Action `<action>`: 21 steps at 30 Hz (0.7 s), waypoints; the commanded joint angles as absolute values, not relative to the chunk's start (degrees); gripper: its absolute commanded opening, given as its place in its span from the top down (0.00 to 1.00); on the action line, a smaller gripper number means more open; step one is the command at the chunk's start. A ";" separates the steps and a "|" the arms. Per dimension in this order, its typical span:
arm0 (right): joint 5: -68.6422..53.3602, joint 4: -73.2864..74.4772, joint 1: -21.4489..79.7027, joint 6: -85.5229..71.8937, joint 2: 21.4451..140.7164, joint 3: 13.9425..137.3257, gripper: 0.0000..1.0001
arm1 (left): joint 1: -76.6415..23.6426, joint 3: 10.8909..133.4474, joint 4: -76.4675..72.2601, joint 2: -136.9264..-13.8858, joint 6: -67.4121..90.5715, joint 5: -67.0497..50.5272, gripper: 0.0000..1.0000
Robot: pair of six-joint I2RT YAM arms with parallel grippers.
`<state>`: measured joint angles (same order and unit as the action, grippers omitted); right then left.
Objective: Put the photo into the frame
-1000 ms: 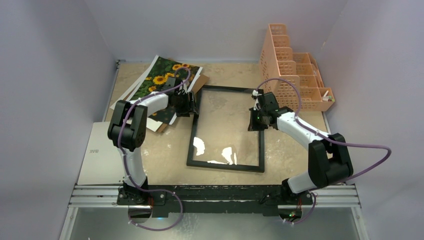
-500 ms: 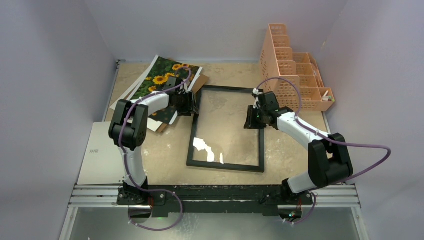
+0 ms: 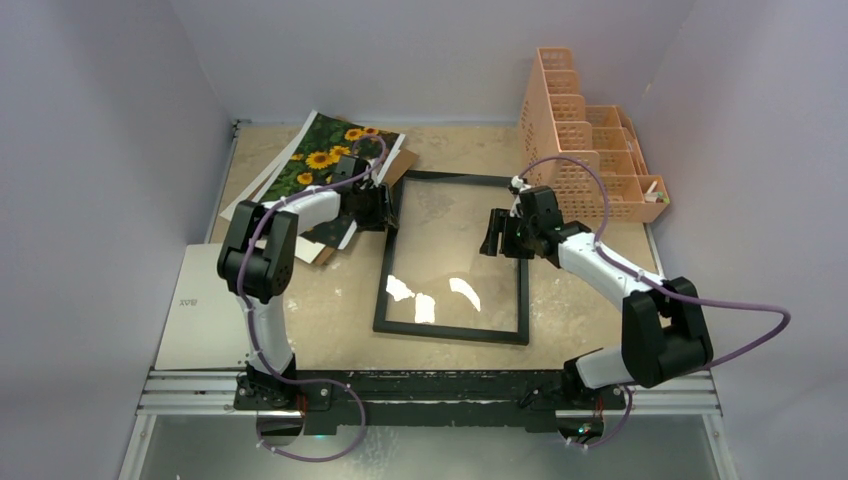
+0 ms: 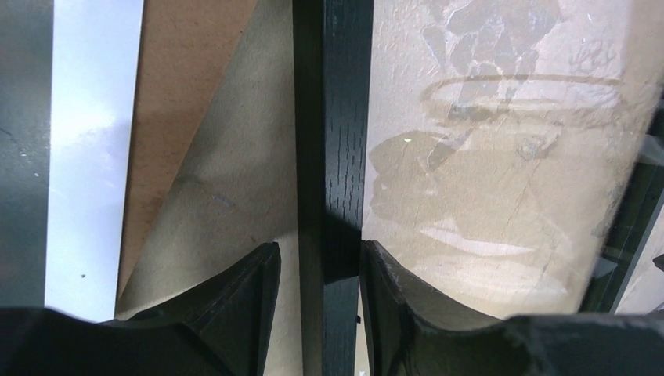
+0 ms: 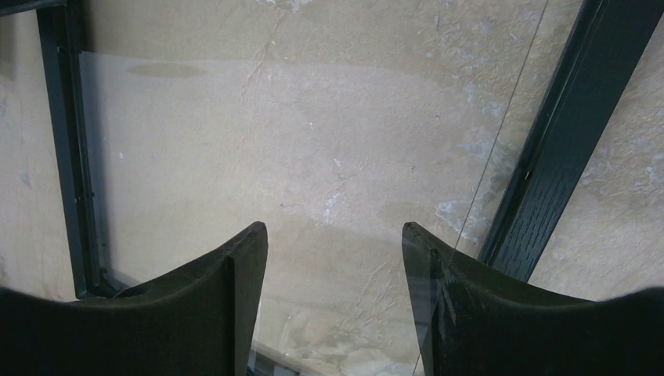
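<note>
The left jaws are spread around the left rail of the frame [image 4: 333,157]. In the left wrist view one finger [image 4: 407,313] lies against the rail, while a strip of desk [image 3: 330,310] shows between the rail and the other finger. We therefore judge that nothing is pinched yet. The right jaws stand wide apart and hold nothing. In the right wrist view they hang above the glass pane [image 5: 274,157], just inside the rail at the right of that picture.

Moving outward, the frame lies flat in the centre of the top view, and the desk shows through its glass. The photo [image 3: 320,150] lies in the upper left of the top view, wholly outside the frame. It rests on the brown backing board [image 3: 398,165], and the left arm [image 3: 300,205] crosses its lower corner. The peach mesh organizer [image 3: 580,130] stands in the upper right, apart from both.

We rate the task as at an early stage: the backing board is off the frame, but the photo has not been placed. Remaining steps, as we judge them:
- grasp the photo
- carry it to the frame
- square it within the rails
- probably refit the board
</note>
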<state>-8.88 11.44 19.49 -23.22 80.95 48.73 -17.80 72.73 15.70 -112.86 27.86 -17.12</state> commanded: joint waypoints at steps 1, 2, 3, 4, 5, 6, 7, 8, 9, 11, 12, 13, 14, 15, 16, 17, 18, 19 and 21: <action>-8.44 8.96 19.78 -24.37 79.52 47.67 0.34 | -18.50 70.57 18.00 -114.42 26.28 -12.61 0.58; -8.37 8.96 19.73 -24.45 79.62 47.58 0.34 | -18.58 70.59 18.14 -114.24 26.62 -12.39 0.59; -8.35 8.89 19.78 -24.58 79.70 47.42 0.34 | -18.69 70.64 18.22 -114.07 26.90 -12.22 0.59; -8.46 8.88 19.78 -24.68 79.79 47.26 0.35 | -18.83 70.78 18.48 -114.00 27.04 -11.73 0.60; -9.12 8.99 19.78 -24.74 80.07 47.14 0.36 | -19.07 71.09 18.98 -114.08 27.07 -10.93 0.61; -9.98 9.25 19.78 -24.89 80.49 46.99 0.36 | -19.29 71.43 19.53 -114.19 27.03 -9.81 0.62; -9.95 9.31 19.78 -24.91 81.08 46.98 0.37 | -19.52 71.86 20.11 -114.36 26.92 -8.76 0.63; -9.70 9.30 19.78 -25.00 81.46 46.99 0.37 | -19.70 72.32 20.89 -114.78 26.85 -7.65 0.64; -9.41 9.36 19.75 -25.15 81.69 46.87 0.37 | -19.83 72.74 21.64 -115.05 26.77 -6.59 0.66; -9.03 9.78 19.78 -25.83 81.42 46.89 0.37 | -20.01 73.32 22.94 -115.37 26.72 -4.61 0.70; -8.49 9.96 19.78 -26.04 81.08 46.99 0.37 | -20.04 73.38 23.29 -115.41 26.67 -3.96 0.71; -7.73 10.20 19.78 -26.29 80.66 47.12 0.37 | -20.04 73.40 23.69 -115.40 26.64 -3.49 0.72; -6.69 10.60 19.73 -26.50 80.04 47.34 0.37 | -20.04 73.33 23.93 -115.44 26.57 -3.03 0.72; -5.58 11.23 19.75 -26.92 79.42 47.61 0.36 | -20.04 73.35 24.05 -115.48 26.55 -2.82 0.72; -4.15 11.74 19.74 -27.48 78.59 47.84 0.36 | -20.04 73.31 24.19 -115.55 26.47 -2.65 0.72; -2.62 12.22 19.75 -28.22 77.79 47.96 0.35 | -20.04 73.35 24.32 -115.64 26.39 -2.68 0.72; -0.98 12.79 19.71 -28.95 76.92 48.13 0.35 | -20.04 73.31 24.34 -115.78 26.29 -2.86 0.72; 0.83 13.47 19.77 -29.58 76.07 48.30 0.34 | -20.07 73.30 24.39 -115.88 26.28 -3.08 0.72; 5.07 14.87 19.76 -31.13 74.50 48.39 0.34 | -20.13 73.30 24.45 -115.93 26.28 -3.74 0.72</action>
